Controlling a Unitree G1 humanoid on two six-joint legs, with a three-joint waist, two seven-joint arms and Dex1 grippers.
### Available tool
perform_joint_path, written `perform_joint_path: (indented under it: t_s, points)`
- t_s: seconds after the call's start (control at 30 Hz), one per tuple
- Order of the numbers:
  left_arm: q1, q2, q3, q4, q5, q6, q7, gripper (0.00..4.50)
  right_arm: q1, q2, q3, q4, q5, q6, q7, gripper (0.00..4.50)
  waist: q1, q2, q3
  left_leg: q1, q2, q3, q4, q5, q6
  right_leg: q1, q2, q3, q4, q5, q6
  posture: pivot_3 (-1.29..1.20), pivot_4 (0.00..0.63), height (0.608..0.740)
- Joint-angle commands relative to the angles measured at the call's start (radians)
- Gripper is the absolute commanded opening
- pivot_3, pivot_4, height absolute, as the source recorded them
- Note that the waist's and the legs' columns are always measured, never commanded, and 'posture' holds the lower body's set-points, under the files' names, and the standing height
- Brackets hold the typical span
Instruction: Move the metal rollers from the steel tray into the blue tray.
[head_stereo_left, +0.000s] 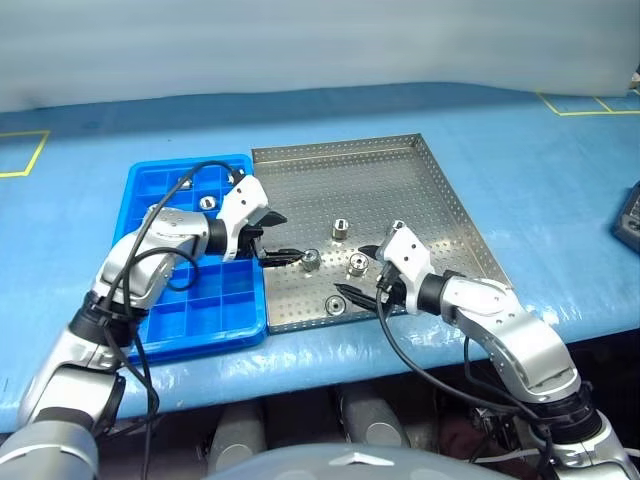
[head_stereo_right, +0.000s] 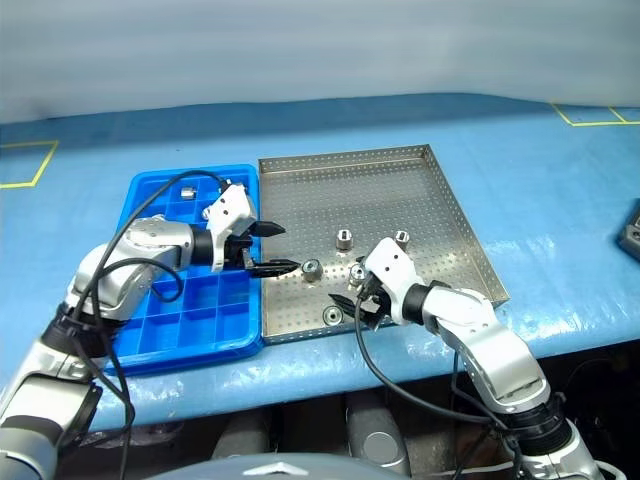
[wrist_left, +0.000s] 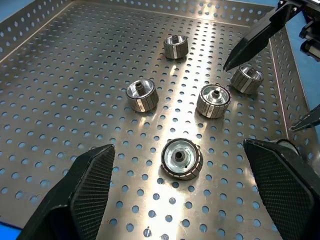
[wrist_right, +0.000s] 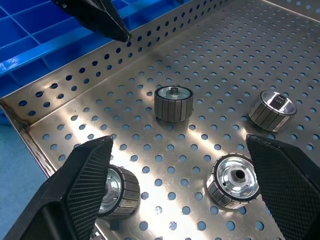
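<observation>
Blue-covered bench (head_stereo_left: 330, 120) carries the steel tray (head_stereo_left: 400, 175) at frame centre, where the left gripper (head_stereo_left: 283, 238), fingers wide and empty, points at the nearest roller (head_stereo_left: 311, 260) just right of its tips, closer than the wide-open right gripper (head_stereo_left: 361, 273).

You have a table covered in a blue cloth (head_stereo_left: 520, 170), marked with yellow tape lines at its far corners. Directly on the cloth sit the blue tray (head_stereo_left: 150, 335) and the steel tray (head_stereo_left: 360, 165), side by side with their long edges touching. A dark object (head_stereo_left: 628, 222) lies at the cloth's right edge, cut off by the frame.
</observation>
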Motion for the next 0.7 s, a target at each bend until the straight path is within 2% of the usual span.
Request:
perform_joint_path:
  t_s: [0.03,0.33,0.67,0.7]
  points:
    - [-0.068,-0.031,-0.048,0.084,0.051,-0.038,-0.058,4.47,0.005,0.010,-0.017,-0.048,-0.001,-0.020,-0.017,4.50,-0.001,0.000,0.000,0.000,0.000,0.000,0.000,0.000,0.000,0.000,0.000,0.000,0.000,0.000,0.000,-0.16,0.150,0.740]
    - [-0.163,-0.100,-0.158,0.281,0.183,-0.092,-0.150,4.47,0.020,0.019,-0.017,-0.060,-0.001,-0.023,-0.038,4.50,-0.022,0.000,0.000,0.000,0.000,0.000,0.001,0.000,0.000,0.000,0.000,0.000,0.001,0.000,0.000,-0.19,0.150,0.740]
    - [-0.195,-0.142,-0.232,0.388,0.325,-0.157,-0.194,4.47,0.023,0.026,-0.021,-0.062,-0.002,-0.027,-0.050,4.50,-0.051,0.000,0.000,0.002,-0.001,-0.001,0.002,0.000,0.000,0.000,0.001,0.000,0.009,-0.002,0.002,-0.20,0.150,0.740]
    - [-0.194,-0.145,-0.232,0.388,0.332,-0.159,-0.195,4.30,0.023,0.027,-0.020,-0.062,-0.001,-0.028,-0.052,4.50,-0.052,0.000,0.000,0.002,-0.001,-0.001,0.002,0.000,0.000,0.000,0.001,0.000,0.009,-0.002,0.002,-0.20,0.150,0.740]
